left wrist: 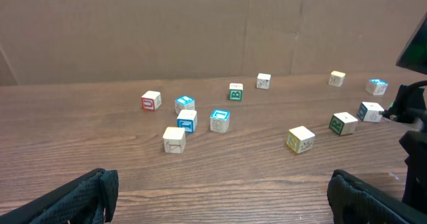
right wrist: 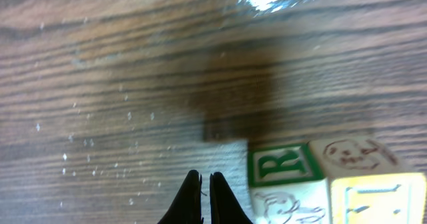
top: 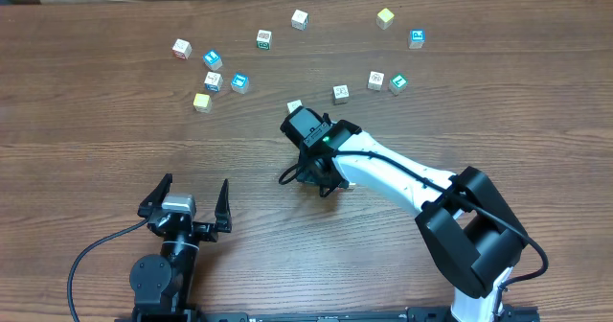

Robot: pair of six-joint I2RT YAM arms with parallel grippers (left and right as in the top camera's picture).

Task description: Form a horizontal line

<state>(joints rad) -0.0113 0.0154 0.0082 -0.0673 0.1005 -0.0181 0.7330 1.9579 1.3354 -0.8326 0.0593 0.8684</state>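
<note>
A short horizontal line of two touching cubes shows in the right wrist view; the other small cubes lie scattered over the far half of the wooden table (top: 115, 140). My right gripper (top: 293, 117) is shut and empty, low over the table, its tips (right wrist: 205, 179) just left of a green-R cube (right wrist: 280, 163). A cube with a yellow face (right wrist: 373, 194) sits against that one. A whitish cube (top: 295, 105) shows at the gripper's tip from above. My left gripper (top: 192, 195) stands wide open and empty near the front edge, far from every cube.
A left cluster holds a pale yellow cube (top: 202, 102), three blue-marked ones (top: 238, 82) and a red-marked one (top: 181, 48). Further cubes lie at the right (top: 375, 80), with a yellow one (top: 385, 17) at the back. A cardboard wall (left wrist: 200, 24) stands behind.
</note>
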